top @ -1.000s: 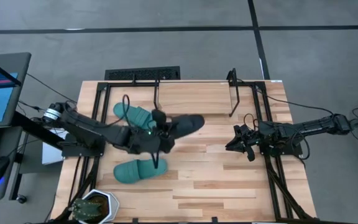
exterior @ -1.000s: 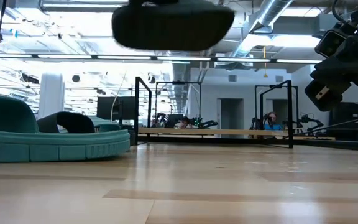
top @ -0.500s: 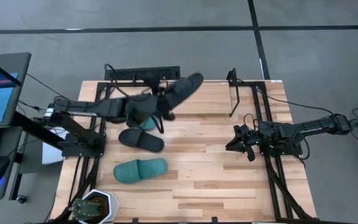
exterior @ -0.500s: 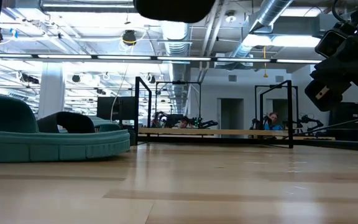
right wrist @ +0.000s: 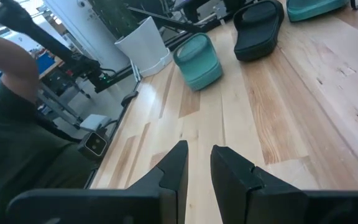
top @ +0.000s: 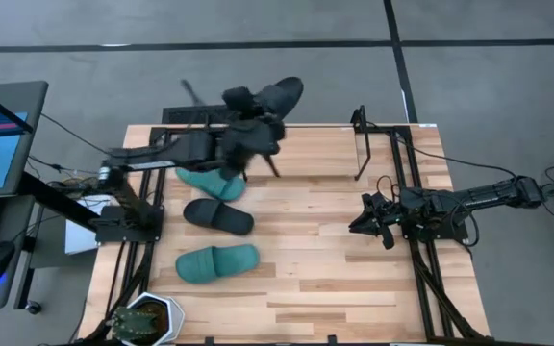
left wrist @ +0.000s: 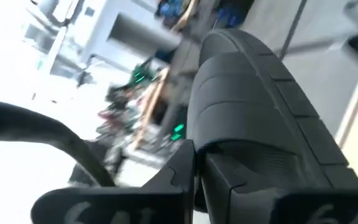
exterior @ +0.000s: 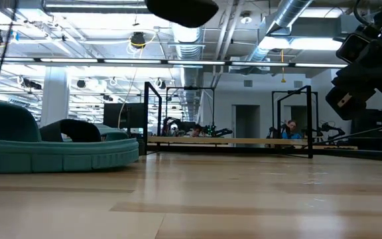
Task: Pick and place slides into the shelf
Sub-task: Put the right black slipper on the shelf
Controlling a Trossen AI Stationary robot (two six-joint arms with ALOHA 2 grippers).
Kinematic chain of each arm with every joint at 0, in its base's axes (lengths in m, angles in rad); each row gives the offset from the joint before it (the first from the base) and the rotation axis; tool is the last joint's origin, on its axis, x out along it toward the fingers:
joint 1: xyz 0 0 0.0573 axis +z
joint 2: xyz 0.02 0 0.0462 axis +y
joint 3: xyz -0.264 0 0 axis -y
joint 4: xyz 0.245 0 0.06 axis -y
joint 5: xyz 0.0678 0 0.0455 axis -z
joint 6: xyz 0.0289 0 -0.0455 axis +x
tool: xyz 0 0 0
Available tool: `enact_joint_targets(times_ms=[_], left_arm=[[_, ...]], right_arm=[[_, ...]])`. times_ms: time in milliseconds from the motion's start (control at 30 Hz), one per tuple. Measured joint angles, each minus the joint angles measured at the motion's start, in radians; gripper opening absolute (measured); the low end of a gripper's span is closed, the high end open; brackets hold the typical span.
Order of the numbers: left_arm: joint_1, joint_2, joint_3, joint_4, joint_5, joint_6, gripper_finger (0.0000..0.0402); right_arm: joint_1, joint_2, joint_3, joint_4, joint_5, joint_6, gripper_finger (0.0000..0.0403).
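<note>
**benchwatcher:** Jaws on the left gripper (top: 258, 123) are pinched down on a black soft slip-on slide (top: 279, 95). It's up in the air with the toe poking out past the jaws, over the far edge of the wooden bench (top: 335, 269). The left wrist view is about half ribbed black sole (left wrist: 260, 118). So I'd call this the carry step, first slide on its way over.

**rackrat:** Yeah, agreed. Where's the low black metal-rod shelf (top: 221, 114) though? I can see most of it.

**benchwatcher:** Right under and just beside the jaws, only its left end hidden by the arm. The other slides are all back towards the arm's base: a teal one (top: 208, 183) partly under the arm, a second black one (top: 218, 215) beyond that, and another teal one (top: 217, 262) farthest off.

**rackrat:** And the right gripper (top: 365, 217)?

**benchwatcher:** Parked well off to the side, jaws a crack apart, holding nothing.

**rackrat:** So my guess for the next move: level the slide, line it up between the rods, lower it, then let go. It's tilted, so it might catch a rod.
</note>
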State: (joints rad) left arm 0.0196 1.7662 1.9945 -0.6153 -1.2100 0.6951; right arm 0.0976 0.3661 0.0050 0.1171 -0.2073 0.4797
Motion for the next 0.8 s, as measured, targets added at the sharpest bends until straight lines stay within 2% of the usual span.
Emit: enact_joint_targets(times_ms=[100,233,300,433,633,733,800], left_arm=[[0.000,0.137,0.148,-0.082,-0.114,0.062,0.0002],[0.001,0.301,0.341,-0.134,-0.191,0.135,0.0002],[0.000,0.343,0.352,-0.089,-0.230,0.197,0.0002],[0.001,0.379,0.323,-0.050,-0.214,0.237,0.0002],[0.010,0.394,0.322,-0.173,-0.155,0.053,0.0002],[0.011,0.395,0.322,-0.295,-0.117,-0.109,0.0001],[0.012,0.395,0.322,-0.392,-0.048,-0.242,0.0000]], right_arm=[[0.000,0.000,0.000,-0.008,0.000,0.000,0.0059],[0.000,0.000,0.000,-0.013,0.000,0.000,0.0059],[0.000,0.000,0.000,-0.013,0.000,0.000,0.0059],[0.000,0.001,0.000,-0.020,0.000,0.000,0.0059],[0.000,0.000,0.000,-0.036,0.000,0.000,0.0059],[0.000,0.000,0.000,-0.043,0.000,0.000,0.0059],[0.000,0.000,0.000,-0.044,0.000,0.000,0.0059]])
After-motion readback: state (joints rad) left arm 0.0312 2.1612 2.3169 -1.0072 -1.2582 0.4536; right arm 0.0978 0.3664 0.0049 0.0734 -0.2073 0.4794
